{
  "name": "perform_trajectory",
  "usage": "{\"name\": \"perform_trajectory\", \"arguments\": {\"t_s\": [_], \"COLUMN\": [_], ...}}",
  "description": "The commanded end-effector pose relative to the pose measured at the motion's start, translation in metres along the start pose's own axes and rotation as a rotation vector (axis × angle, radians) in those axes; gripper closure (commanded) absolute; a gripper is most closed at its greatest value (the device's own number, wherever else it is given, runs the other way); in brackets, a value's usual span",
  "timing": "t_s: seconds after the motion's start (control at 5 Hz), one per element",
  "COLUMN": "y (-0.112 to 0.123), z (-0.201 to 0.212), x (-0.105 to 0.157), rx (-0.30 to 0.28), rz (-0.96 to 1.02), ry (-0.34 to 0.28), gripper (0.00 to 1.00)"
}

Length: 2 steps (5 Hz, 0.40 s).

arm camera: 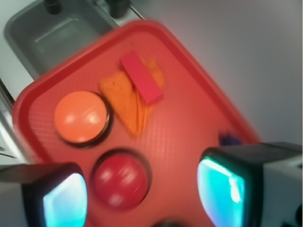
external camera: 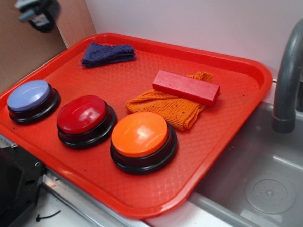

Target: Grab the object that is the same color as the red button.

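The claw hangs high, fingers spread wide apart, holding nothing.

I'm seeing even, bright light with glare glinting off the red button; my wrist view is smearing with blur.

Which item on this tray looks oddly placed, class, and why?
The red block stands out: it rests on the crumpled orange cloth rather than flat on the tray, lying crosswise over it. The cloth is bunched unevenly. Nothing looks spilled or broken.
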<state>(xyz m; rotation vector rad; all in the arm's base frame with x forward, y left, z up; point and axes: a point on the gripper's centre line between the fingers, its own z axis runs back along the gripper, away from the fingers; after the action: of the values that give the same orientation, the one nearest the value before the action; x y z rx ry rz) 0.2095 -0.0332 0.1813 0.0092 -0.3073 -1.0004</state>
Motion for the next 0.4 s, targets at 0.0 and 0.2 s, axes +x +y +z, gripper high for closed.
{"name": "perform_trajectory", "arguments": {"t_s": [0.0, 0.2], "y": [0.026, 0.027], "z": [-0.048, -0.079], "x": [0.032, 0.045], "rx": [-0.055, -0.097], "rz": [-0.232, -0.288], "ry": [-0.051, 0.020], "gripper": [0.00, 0.00]}}
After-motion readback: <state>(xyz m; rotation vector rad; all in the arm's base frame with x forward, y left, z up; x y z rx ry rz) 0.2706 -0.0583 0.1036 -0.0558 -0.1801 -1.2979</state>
